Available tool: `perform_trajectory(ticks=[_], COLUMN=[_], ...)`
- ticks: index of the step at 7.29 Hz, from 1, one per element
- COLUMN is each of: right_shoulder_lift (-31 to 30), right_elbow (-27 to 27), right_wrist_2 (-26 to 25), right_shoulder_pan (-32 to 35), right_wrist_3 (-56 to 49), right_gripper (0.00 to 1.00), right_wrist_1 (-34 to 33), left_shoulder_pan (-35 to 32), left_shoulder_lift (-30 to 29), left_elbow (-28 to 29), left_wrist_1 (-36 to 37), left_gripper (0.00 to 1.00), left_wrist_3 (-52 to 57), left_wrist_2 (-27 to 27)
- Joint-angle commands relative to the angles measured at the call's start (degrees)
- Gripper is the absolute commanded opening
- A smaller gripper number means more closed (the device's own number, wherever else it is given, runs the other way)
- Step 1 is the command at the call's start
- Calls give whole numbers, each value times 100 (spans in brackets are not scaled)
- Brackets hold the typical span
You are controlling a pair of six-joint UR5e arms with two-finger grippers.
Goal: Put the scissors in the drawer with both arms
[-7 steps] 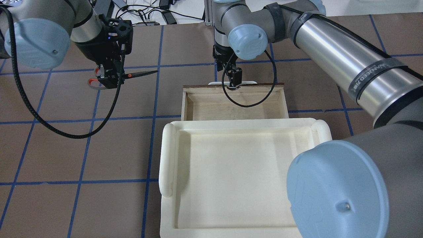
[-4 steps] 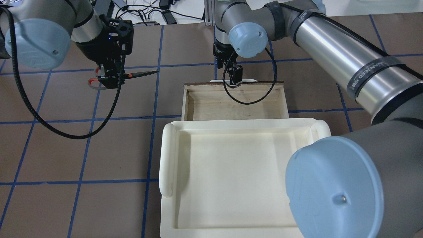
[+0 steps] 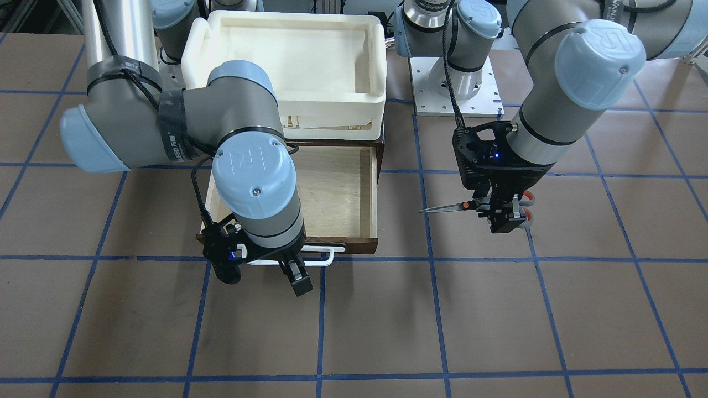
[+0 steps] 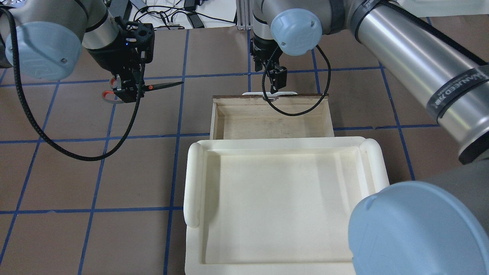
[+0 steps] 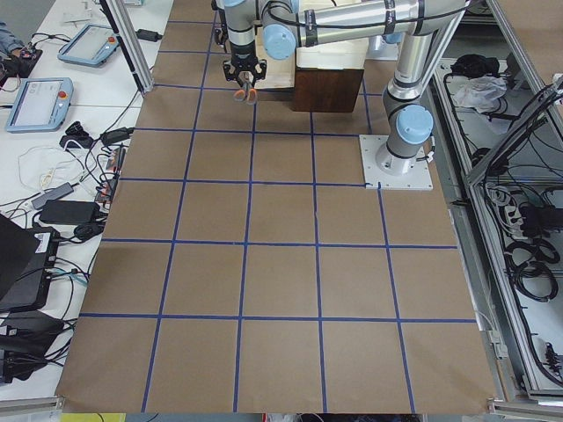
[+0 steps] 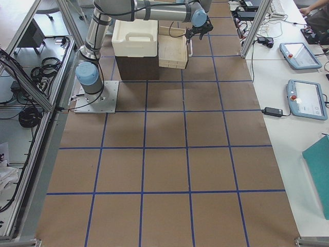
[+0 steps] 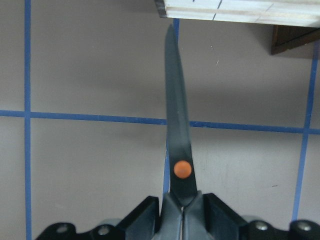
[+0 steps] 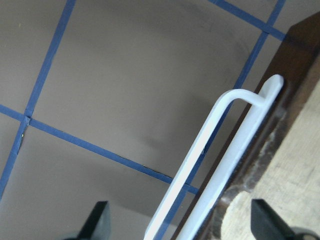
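My left gripper (image 4: 128,89) is shut on the scissors (image 4: 160,84) near the pivot and holds them level above the mat, left of the drawer, blades pointing at it. In the left wrist view the blades (image 7: 177,130) run straight out from the closed gripper (image 7: 182,215). The drawer (image 4: 267,122) stands pulled open and empty under the white foam tray. My right gripper (image 4: 276,82) is open and hovers just above the white loop handle (image 4: 252,93). In the right wrist view the handle (image 8: 220,165) lies below, between the spread fingers (image 8: 97,220), untouched.
The white foam tray (image 4: 195,179) sits on top of the dark cabinet and covers the back part of the drawer. The brown mat with blue grid lines (image 3: 387,320) surrounds it. Cables and devices lie beyond the table's far edge (image 4: 168,15).
The right gripper pulled the drawer out a little more, then rose above the handle. The left gripper with the scissors has stayed in place.
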Motion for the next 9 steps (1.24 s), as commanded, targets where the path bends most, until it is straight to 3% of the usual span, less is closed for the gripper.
perform_trajectory(ticks=[1, 3, 7, 9], right_shoulder_lift=[-671, -1121, -1948, -2045], right_elbow=[26, 61, 386, 605], right_wrist_2=[-333, -309, -388, -388], right_shoulder_pan=[-128, -496, -1146, -1227], right_wrist_3=[-1458, -2940, -7296, -7534], right_gripper=[100, 100, 100, 100], right_wrist_1=[401, 926, 886, 729], left_shoulder_pan=[-125, -695, -1916, -2304], left_shoulder_lift=[8, -123, -833, -1352], left_elbow=[7, 322, 901, 1027], left_wrist_1=[0, -559, -624, -337], left_gripper=[0, 0, 1, 3], left_wrist_3=[-104, -316, -1481, -2142], left_wrist_2=[-176, -159, -563, -886])
